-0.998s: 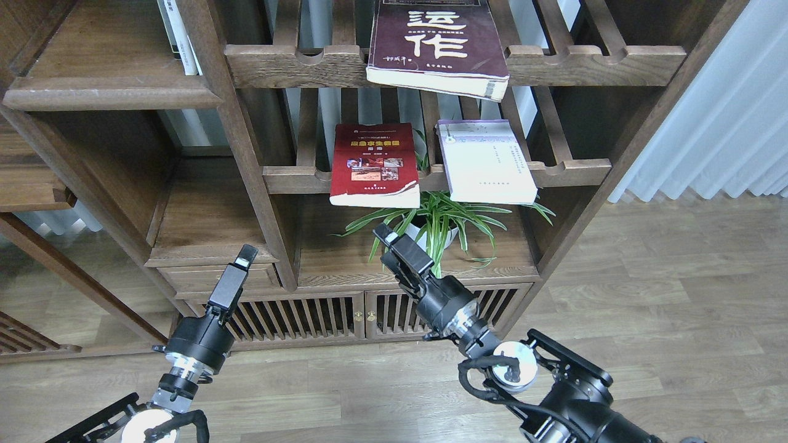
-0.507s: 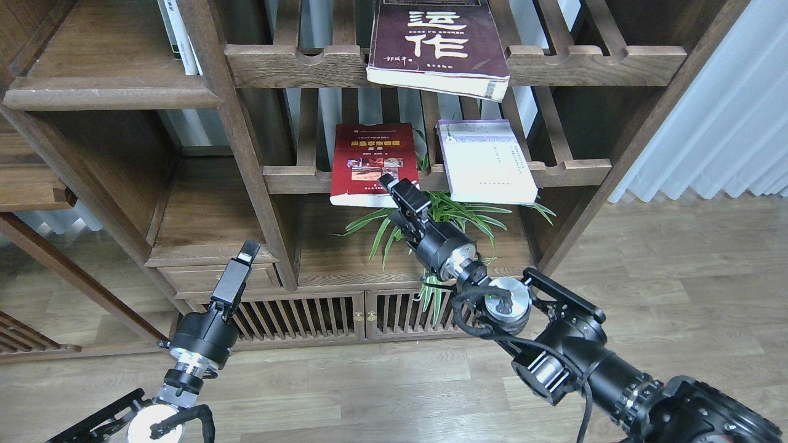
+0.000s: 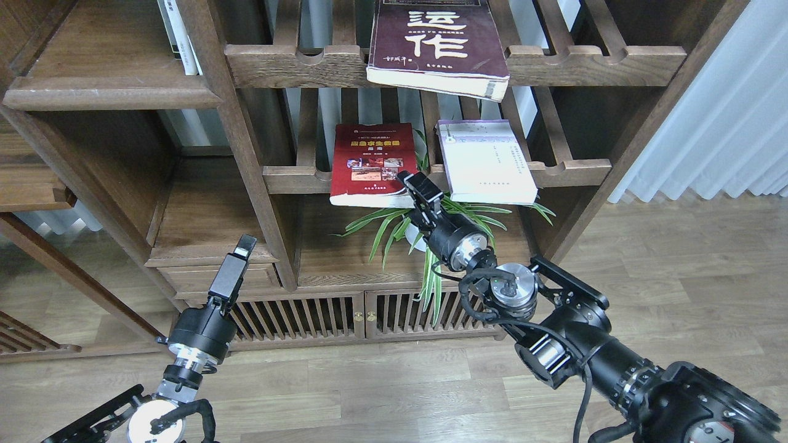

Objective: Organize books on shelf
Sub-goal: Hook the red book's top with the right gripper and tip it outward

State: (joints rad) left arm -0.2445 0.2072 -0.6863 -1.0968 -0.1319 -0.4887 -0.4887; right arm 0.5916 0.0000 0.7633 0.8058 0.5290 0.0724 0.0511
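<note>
Three books lie flat on slatted racks in the middle bay of the bookcase. The red book (image 3: 372,163) with the yellow title and the pale white-lavender book (image 3: 486,163) share the lower rack. The maroon book (image 3: 437,43) with white characters lies on the upper rack. The solid dark-brown shelf (image 3: 111,92) with a rounded front edge is at the upper left. My right gripper (image 3: 415,183) is at the red book's lower right corner; its fingers are dark and cannot be told apart. My left gripper (image 3: 243,246) hangs low before the left bay, seen edge-on.
Thin white-spined books (image 3: 178,37) stand at the back right of the solid shelf. A spider plant (image 3: 458,212) in a white pot sits under the lower rack, behind my right wrist. Slatted cabinet doors (image 3: 308,317) are below. A pale curtain (image 3: 726,123) hangs at the right.
My right arm has moved from in front of the plant to the red book's lower right corner, then shifted slightly right. The left arm has barely moved. The books have not moved.
</note>
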